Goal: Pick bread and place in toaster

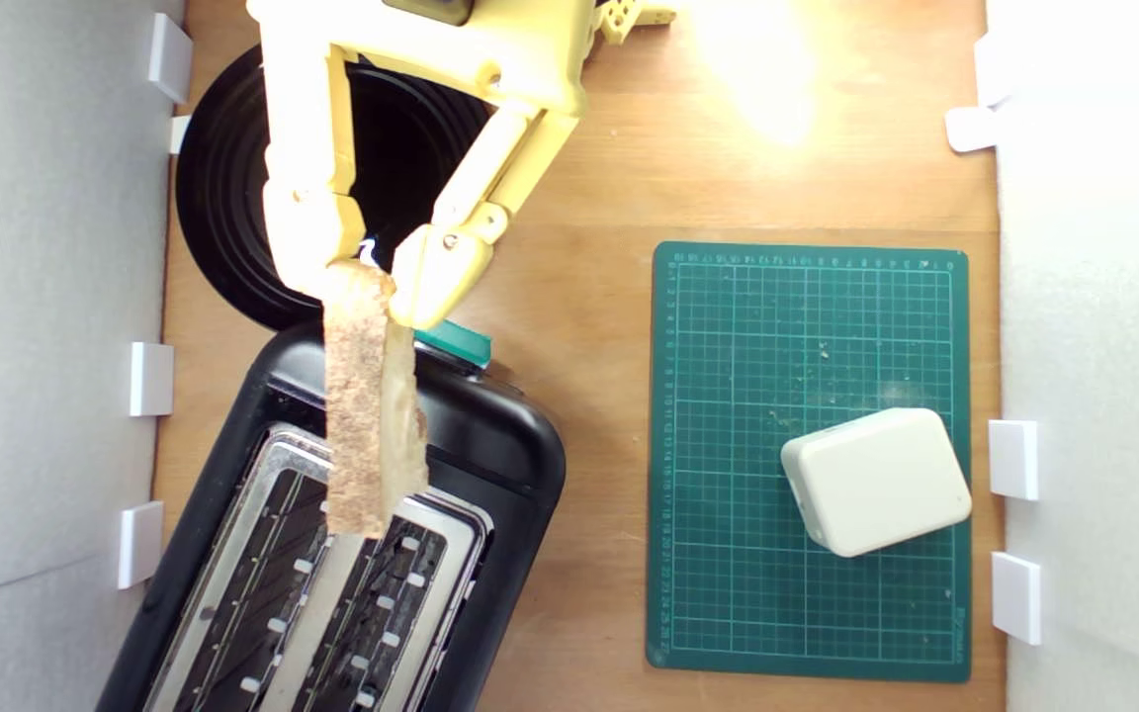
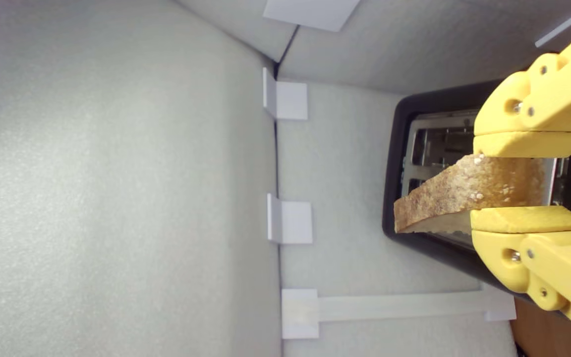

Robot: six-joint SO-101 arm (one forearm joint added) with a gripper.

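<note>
Bread [image 1: 369,405] hangs clenched in our gripper [image 1: 372,267] above the toaster [image 1: 490,445], seemingly over the strip between its two slots. Lowered like this, we judge it could catch on the metal top and tilt loose.

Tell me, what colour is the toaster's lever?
Teal-green lever, clearest in the exterior view, beside the hand.

A wooden table [image 1: 589,297] carries a black toaster [image 1: 490,445], a round black plate [image 1: 223,198] and a green cutting mat [image 1: 728,554].
</note>
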